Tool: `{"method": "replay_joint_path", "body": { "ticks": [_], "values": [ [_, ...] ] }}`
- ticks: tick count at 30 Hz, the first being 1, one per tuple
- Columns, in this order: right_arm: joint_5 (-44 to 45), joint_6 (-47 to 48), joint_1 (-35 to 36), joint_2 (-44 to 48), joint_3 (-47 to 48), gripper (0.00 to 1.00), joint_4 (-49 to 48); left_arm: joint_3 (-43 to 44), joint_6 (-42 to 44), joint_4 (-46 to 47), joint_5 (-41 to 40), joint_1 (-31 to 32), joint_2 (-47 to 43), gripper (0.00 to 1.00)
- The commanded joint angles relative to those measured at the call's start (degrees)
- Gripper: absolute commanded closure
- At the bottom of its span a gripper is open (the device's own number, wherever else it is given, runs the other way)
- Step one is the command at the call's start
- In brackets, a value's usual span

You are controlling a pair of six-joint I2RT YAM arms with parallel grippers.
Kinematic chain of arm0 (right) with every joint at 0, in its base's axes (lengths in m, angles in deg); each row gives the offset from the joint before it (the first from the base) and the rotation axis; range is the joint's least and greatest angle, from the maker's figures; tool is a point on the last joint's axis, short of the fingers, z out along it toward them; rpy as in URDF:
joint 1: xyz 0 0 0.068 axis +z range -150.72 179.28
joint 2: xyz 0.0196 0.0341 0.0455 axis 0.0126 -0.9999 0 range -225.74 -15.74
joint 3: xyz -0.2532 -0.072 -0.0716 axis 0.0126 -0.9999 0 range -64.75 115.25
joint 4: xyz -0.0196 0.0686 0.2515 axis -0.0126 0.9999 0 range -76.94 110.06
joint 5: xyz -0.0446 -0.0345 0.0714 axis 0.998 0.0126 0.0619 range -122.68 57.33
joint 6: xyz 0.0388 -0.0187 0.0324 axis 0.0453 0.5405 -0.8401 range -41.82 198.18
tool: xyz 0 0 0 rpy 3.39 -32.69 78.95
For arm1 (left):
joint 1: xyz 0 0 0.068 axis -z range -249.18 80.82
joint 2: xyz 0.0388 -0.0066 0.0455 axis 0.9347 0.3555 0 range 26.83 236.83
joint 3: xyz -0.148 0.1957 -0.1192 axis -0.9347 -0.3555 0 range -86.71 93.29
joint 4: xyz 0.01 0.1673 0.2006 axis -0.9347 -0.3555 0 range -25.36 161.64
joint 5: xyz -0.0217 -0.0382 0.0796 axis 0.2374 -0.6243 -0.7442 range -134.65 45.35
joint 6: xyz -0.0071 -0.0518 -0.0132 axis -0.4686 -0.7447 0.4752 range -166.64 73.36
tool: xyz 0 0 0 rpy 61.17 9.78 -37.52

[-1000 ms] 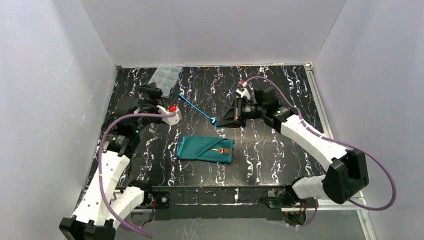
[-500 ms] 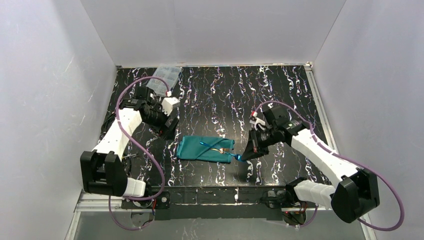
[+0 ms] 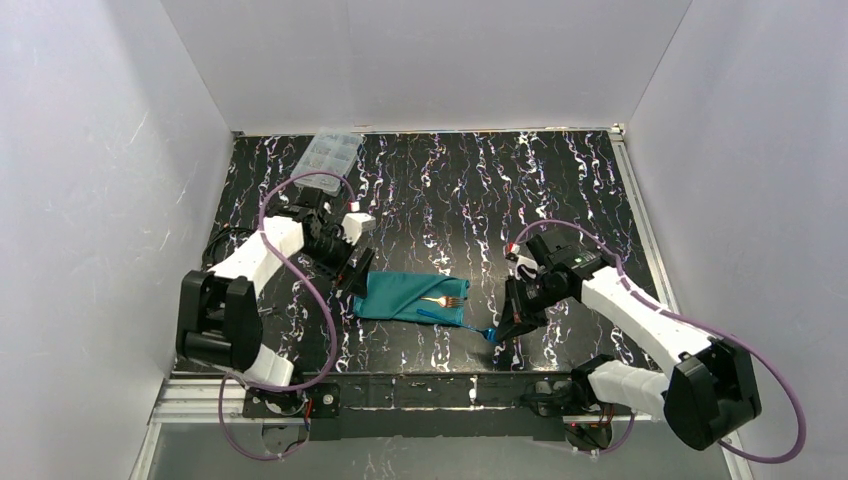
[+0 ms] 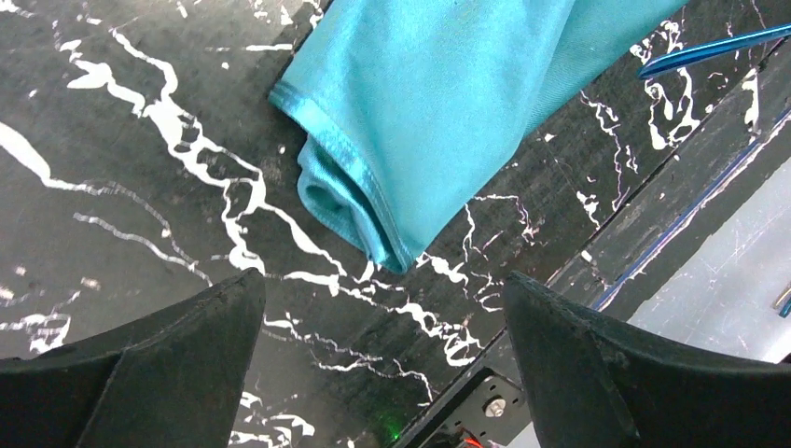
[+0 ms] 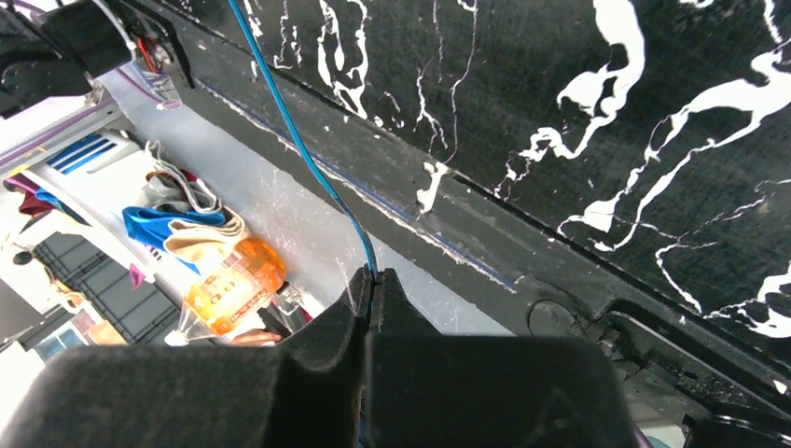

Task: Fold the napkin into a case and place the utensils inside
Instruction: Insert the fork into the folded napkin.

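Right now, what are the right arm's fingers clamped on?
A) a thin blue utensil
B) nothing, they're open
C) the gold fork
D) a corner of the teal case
A: in the right wrist view the right fingers are shut on the blue utensil, while the fork lies untouched on the case.

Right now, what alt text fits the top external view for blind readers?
A folded teal napkin case lies on the black table, a gold fork at its right end; the right gripper, shut, holds a blue utensil over the case's near edge. The left gripper hangs open at the case's left end; a clear compartment box sits far left.
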Motion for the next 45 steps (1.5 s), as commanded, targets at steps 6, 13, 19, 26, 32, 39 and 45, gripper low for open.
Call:
{"method": "replay_joint_path", "body": {
  "ticks": [6,13,19,26,32,39,45],
  "values": [
    [0.9,1.7,-0.3,-7.2,1.5,0.99,-5.5,1.3,-3.5,3.0,0.4,1.4,7.4,0.24],
    [0.6,1.4,-0.2,-10.3,1.6,0.99,-8.7,0.1,-4.1,5.3,0.6,1.8,9.8,0.29],
    [0.1,1.3,-0.3,-12.5,1.3,0.99,-11.0,0.0,-4.2,6.2,1.2,1.9,12.9,0.40],
    [-1.4,0.7,-0.4,-15.4,1.2,0.99,-15.0,-0.7,-3.6,6.8,0.6,2.0,14.3,0.49],
    [-2.8,-0.1,-0.4,-17.3,0.8,0.99,-18.4,-0.5,-3.1,6.7,0.7,2.2,14.8,0.57],
    [-4.1,-1.7,-0.3,-20.0,1.1,0.99,-22.1,0.1,-2.7,5.7,0.9,2.7,15.4,0.67],
    [-4.4,-2.7,0.8,-23.5,4.1,0.99,-24.2,0.1,-2.8,5.4,1.1,3.0,15.5,0.70]
  ]
}}
